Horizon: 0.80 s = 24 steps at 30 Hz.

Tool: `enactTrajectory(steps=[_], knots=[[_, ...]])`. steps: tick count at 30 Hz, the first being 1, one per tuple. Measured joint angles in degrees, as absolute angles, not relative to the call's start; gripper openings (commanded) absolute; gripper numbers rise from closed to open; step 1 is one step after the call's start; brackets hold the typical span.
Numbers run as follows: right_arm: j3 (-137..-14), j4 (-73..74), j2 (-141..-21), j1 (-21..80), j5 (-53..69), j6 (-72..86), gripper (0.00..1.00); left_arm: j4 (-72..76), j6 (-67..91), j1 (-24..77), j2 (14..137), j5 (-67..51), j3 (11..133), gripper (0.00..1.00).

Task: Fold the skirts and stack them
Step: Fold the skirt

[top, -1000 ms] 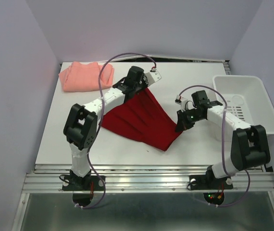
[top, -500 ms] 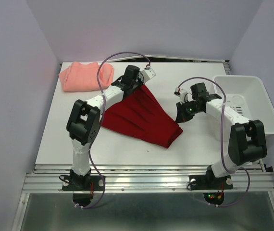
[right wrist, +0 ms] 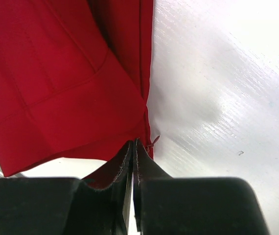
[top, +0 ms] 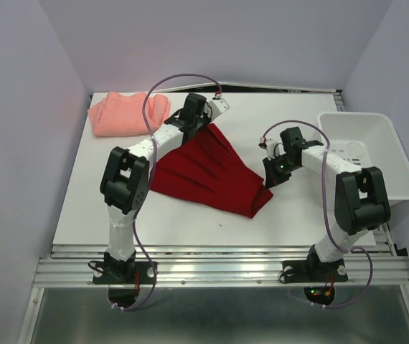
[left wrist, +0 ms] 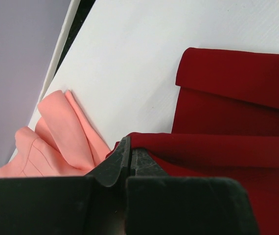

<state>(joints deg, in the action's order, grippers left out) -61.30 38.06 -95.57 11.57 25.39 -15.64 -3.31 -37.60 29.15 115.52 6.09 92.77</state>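
Observation:
The deep red skirt (top: 212, 172) lies spread in a fan in the middle of the white table (top: 82, 201). My left gripper (top: 203, 123) is shut on its narrow far end; in the left wrist view the red skirt (left wrist: 227, 112) runs right into the closed left gripper (left wrist: 129, 147). My right gripper (top: 269, 179) is shut on the skirt's right hem corner; in the right wrist view the red skirt (right wrist: 66, 78) meets the closed right gripper (right wrist: 134, 146). The salmon-pink skirt (top: 122, 113) lies bunched at the far left corner and shows in the left wrist view (left wrist: 61, 142).
A white plastic bin (top: 377, 154) stands at the right edge of the table, close behind my right arm. The table's far edge and the purple walls are close behind the pink skirt. Cables loop above both arms.
My left gripper has moved a little farther back and left with the skirt's narrow end. My right gripper has shifted toward the far side at the hem corner. The red skirt lies more stretched out.

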Motion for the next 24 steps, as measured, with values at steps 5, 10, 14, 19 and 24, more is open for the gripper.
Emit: enactTrajectory(steps=[5,10,14,19,24], knots=[[-61.3,37.5,-95.5,11.6,25.5,-15.5,0.61,-4.1,-37.5,29.1,117.5,5.8,92.9,0.47],[-61.7,37.1,-94.2,11.2,25.5,-15.2,0.73,-5.6,-36.4,29.0,118.5,5.5,94.5,0.66],[-63.0,37.5,-92.9,10.9,25.7,-15.3,0.72,-8.1,-33.4,27.6,116.2,3.2,95.7,0.81],[-66.0,39.6,-95.9,10.9,29.0,-15.9,0.64,-15.1,-28.8,21.8,105.9,-4.3,93.8,0.71],[-66.9,41.1,-101.8,10.9,32.5,-15.6,0.5,-22.5,-25.0,16.3,89.0,-12.0,82.9,0.64]])
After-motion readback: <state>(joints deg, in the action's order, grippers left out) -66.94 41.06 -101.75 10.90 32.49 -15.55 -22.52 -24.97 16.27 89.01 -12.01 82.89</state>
